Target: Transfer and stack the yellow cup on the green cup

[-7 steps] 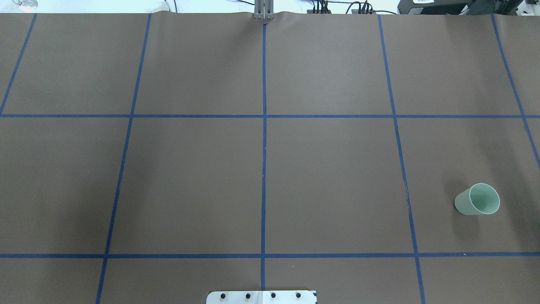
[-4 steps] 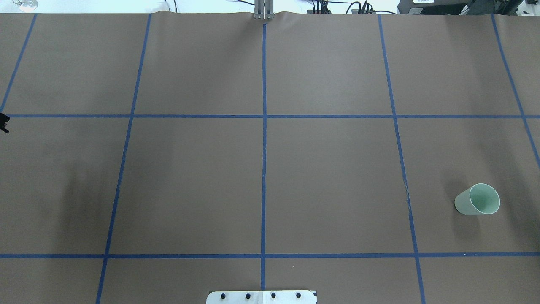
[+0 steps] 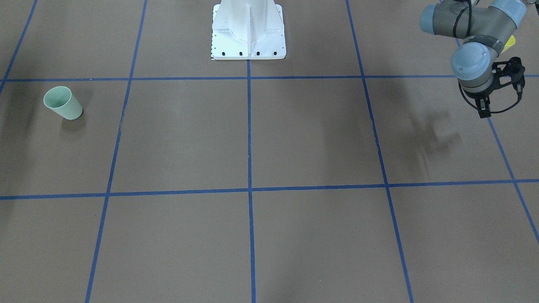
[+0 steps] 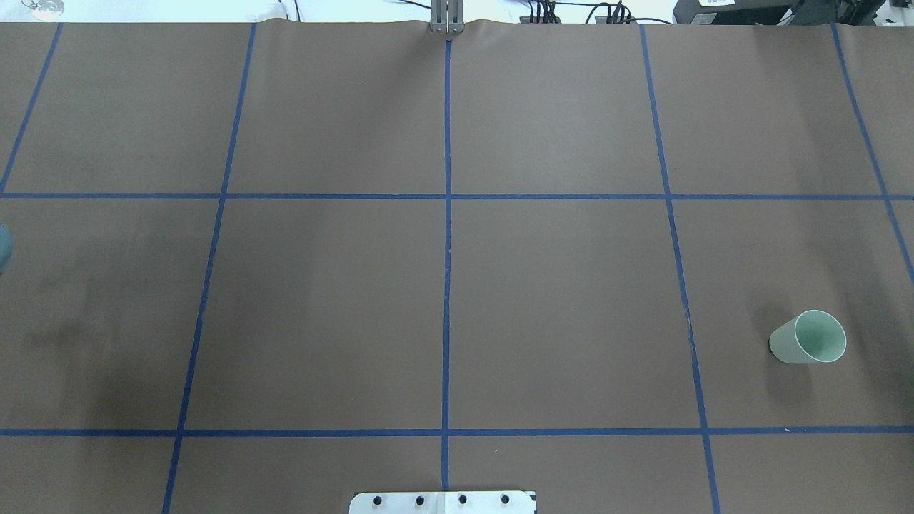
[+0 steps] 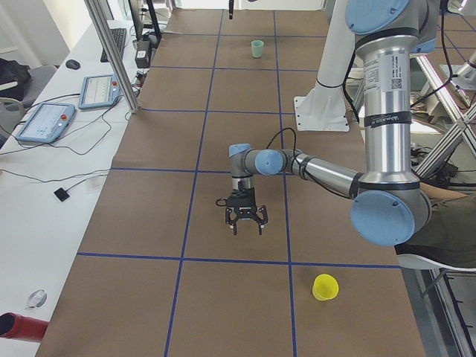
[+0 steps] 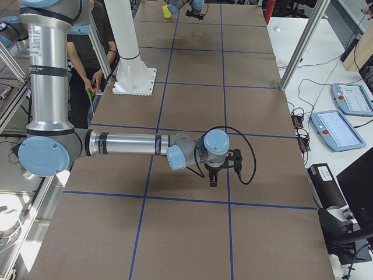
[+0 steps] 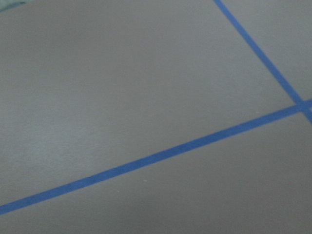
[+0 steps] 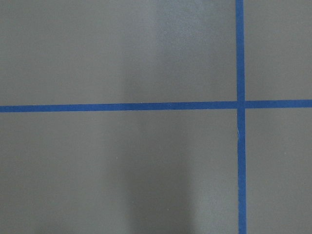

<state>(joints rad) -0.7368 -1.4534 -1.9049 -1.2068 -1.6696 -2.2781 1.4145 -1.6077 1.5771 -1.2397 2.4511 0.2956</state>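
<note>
The yellow cup (image 5: 325,286) stands upright near the table's end on my left side; in the front-facing view only a sliver (image 3: 510,41) shows behind my left arm. My left gripper (image 5: 244,229) hangs open and empty above the table, apart from that cup; it also shows in the front-facing view (image 3: 484,110). The green cup (image 4: 808,338) stands upright at the table's right side, and also shows in the front-facing view (image 3: 63,103). My right gripper (image 6: 214,178) hovers over the table; it is open.
The white robot base (image 3: 248,46) stands at the middle of the near edge. Blue tape lines grid the brown table (image 4: 557,300). A metal post (image 5: 111,52) and a desk with tablets (image 5: 44,123) stand on the far side. A person (image 6: 87,52) stands behind the base.
At the overhead view's left edge, a black gripper part that showed half a second ago is gone; a grey arm joint shows lower down, and the arm's shadow has shifted left. The green cup has not moved.
</note>
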